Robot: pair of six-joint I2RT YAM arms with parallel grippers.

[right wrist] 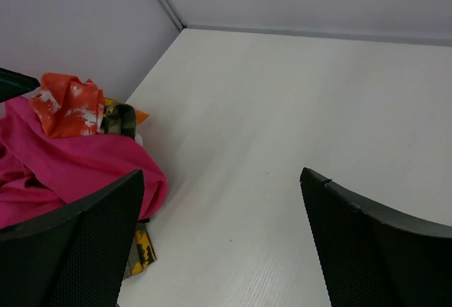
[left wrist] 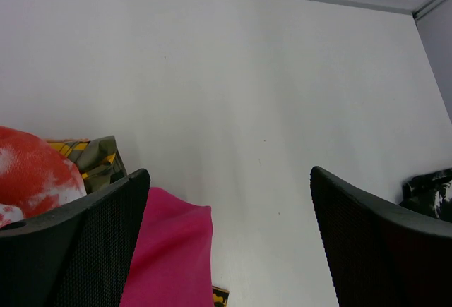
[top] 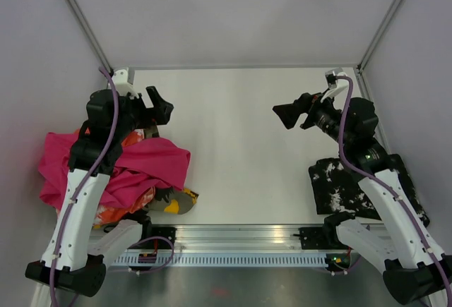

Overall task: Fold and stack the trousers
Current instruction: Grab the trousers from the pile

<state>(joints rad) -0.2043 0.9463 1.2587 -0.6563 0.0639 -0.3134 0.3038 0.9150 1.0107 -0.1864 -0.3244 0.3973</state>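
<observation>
Both arms are raised over the worktop (top: 233,130), neither touching cloth. Left claw (top: 159,106) is up near the far-left corner, pointing twd the centre. In its wrist view the fingers (left wrist: 85,250) stand wide apart, so it's open w/ no cloth btwn them, mostly white surface and some of the heap behind the gap. Right claw (top: 287,115) is at the far right, aimed left across the middle. It's also spread wide and gripping nothing. An unfolded heap sits at the left edge, beside and partly under the left arm. Pink trousers (top: 152,162) are on top, the biggest item, bunched and crumpled and spilling twd the left wall. Orange-white pair (top: 131,139) pokes out at the far side of the heap, w/ another bit showing at the near side under the pink. Camo pair (top: 178,202) is lowest, its olive-yellow edge sticking out at the heap's near-right corner, close to the rail (top: 233,236) along the near edge. A further bit peeks out beside the orange at the far side, per the wrist views. Black pair (top: 339,183) w/ white splatters lies well apart at the near right, fairly flat in a rough rectangle, partly hidden by the right arm.
</observation>
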